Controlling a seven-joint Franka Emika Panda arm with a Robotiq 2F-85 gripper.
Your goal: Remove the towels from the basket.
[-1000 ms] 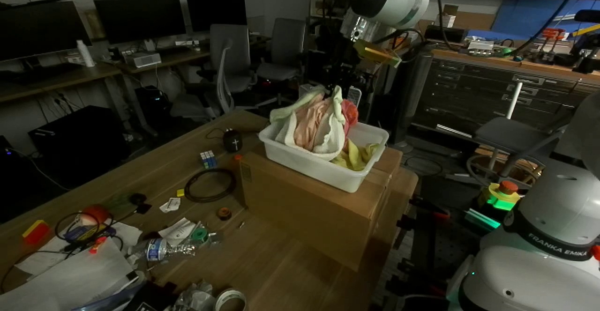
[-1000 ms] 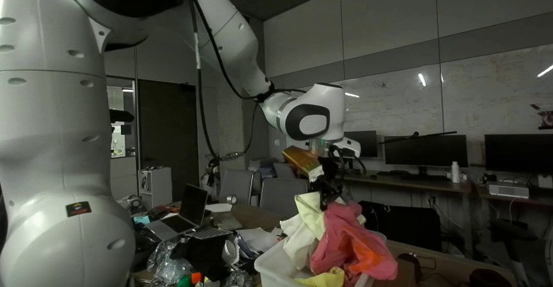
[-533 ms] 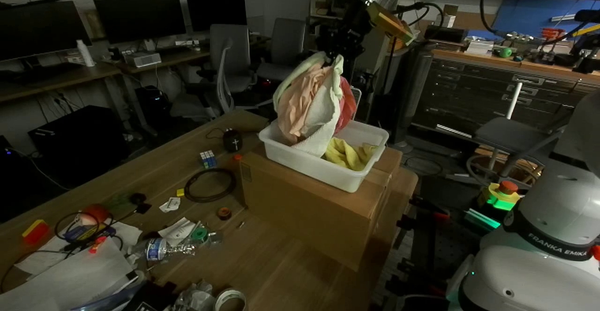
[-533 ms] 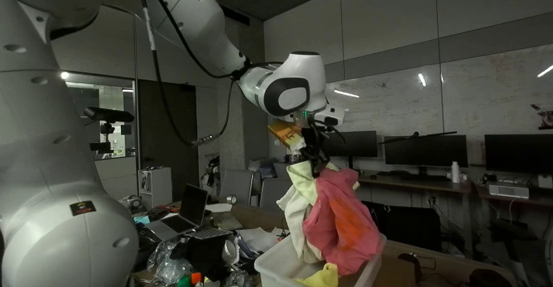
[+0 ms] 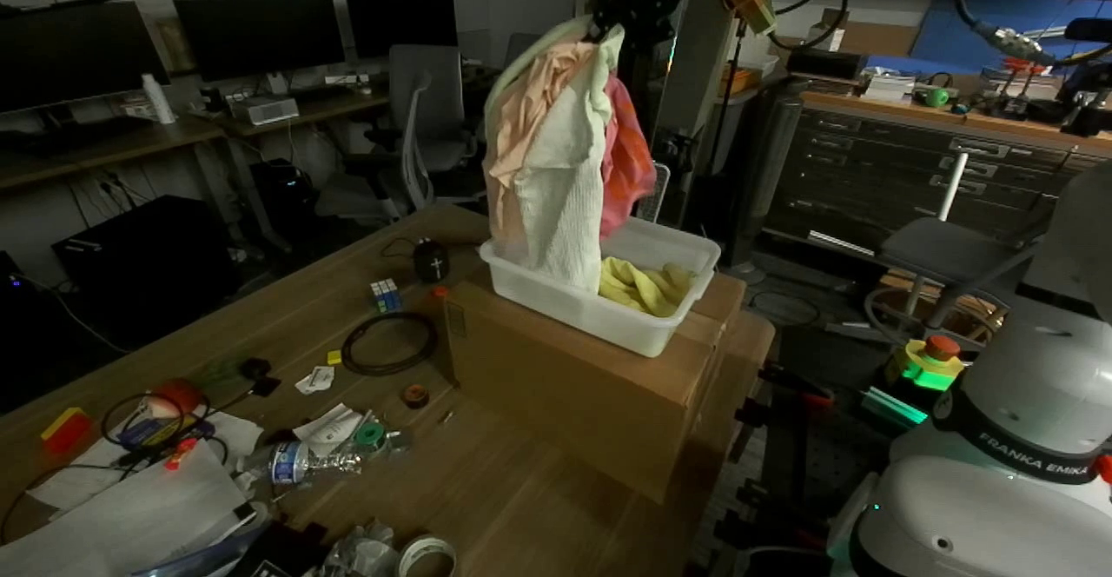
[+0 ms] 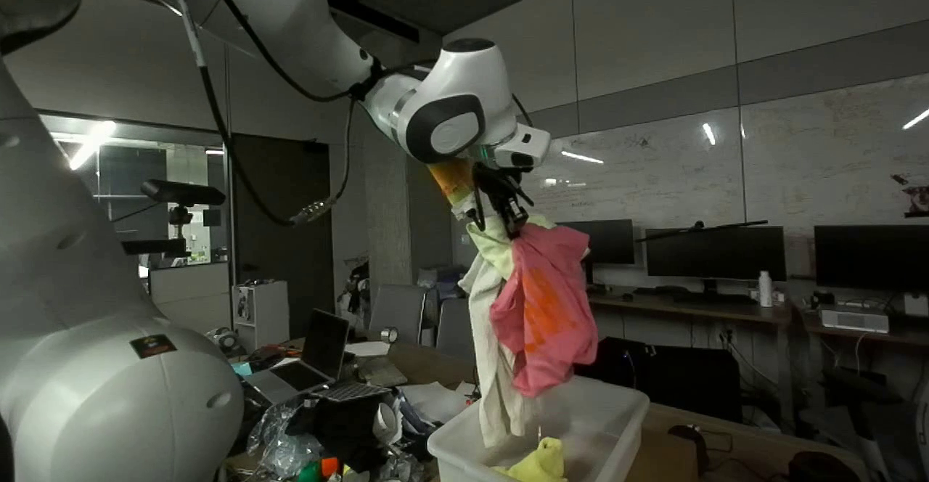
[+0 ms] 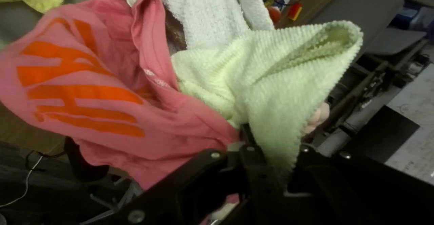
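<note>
My gripper (image 6: 514, 226) is shut on a bundle of towels and holds it above the white plastic basket (image 5: 573, 303). The bundle has a pale green and white towel (image 5: 565, 203), a pink cloth with orange print (image 6: 544, 315) and a peach cloth (image 5: 530, 125). In the wrist view the pink cloth (image 7: 84, 93) and pale green towel (image 7: 281, 72) hang from the jaws, and the towel covers part of the fingers. The white towel's lower end hangs inside the basket; I cannot tell if it touches the bottom. A yellow towel (image 5: 645, 286) lies in the basket.
The basket stands on a cardboard box (image 5: 565, 386) on the wooden table (image 5: 504, 490). A black cable coil (image 5: 388, 344), a puzzle cube (image 5: 386, 295), a plastic bottle (image 5: 300, 462) and papers lie on the table. A laptop (image 6: 319, 351) and clutter lie beyond the basket.
My gripper has risen with the towel bundle. The pink cloth has come up out of the basket. The yellow towel has stayed in the basket.
</note>
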